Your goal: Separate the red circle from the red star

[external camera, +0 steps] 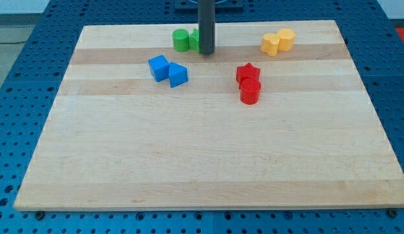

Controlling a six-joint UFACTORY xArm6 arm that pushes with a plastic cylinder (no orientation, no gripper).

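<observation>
The red star lies right of the board's middle, in the upper half. The red circle touches it just below. My tip stands near the view's top centre, up and left of the red pair and well apart from it. The rod hides part of a green block behind it.
A green circle sits just left of the rod. Two blue blocks touch each other below and left of the tip. Two yellow blocks lie at the top right. The wooden board rests on a blue pegboard table.
</observation>
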